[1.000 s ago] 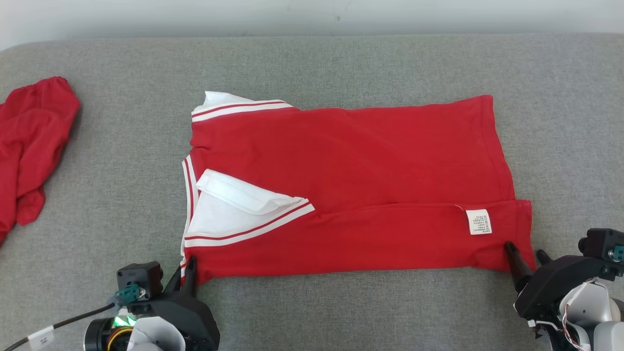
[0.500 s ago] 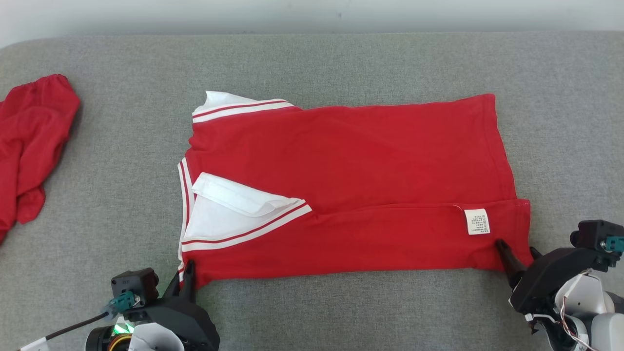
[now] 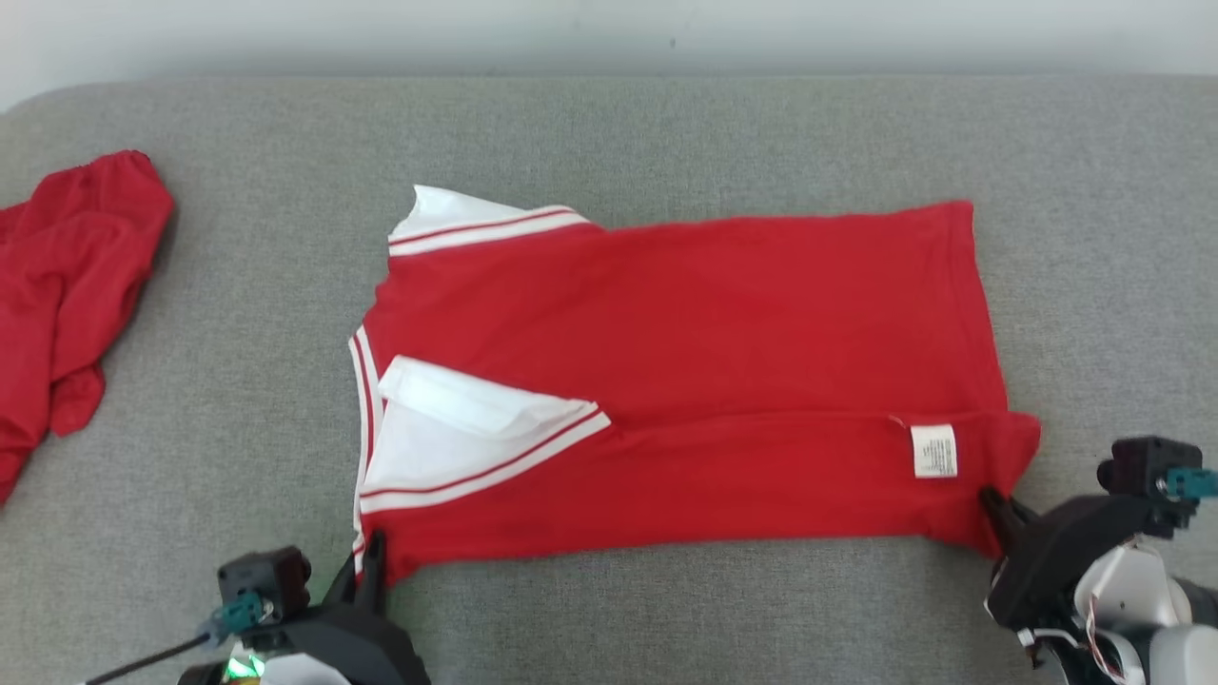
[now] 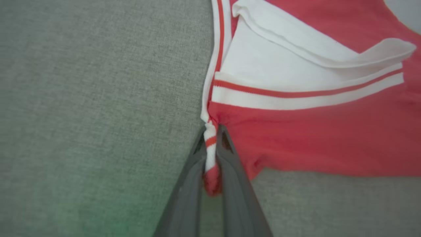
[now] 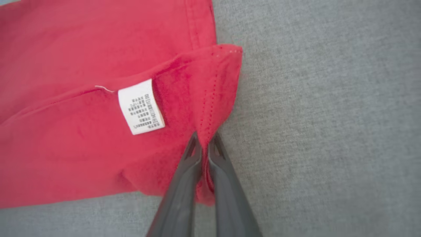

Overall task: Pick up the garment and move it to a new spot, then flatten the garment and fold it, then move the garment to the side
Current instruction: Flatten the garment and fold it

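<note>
Garment (image 3: 685, 381) lies flat with 1 long edge folded in. Your left and right jaws each pinch a near corner, so further folding and the move aside likely remain.

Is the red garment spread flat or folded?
Partly folded: the garment has its near strip turned over onto the body, care label facing up.

red white-trimmed garment (image 3: 685, 381) lies folded lengthwise on grey surface.
</note>
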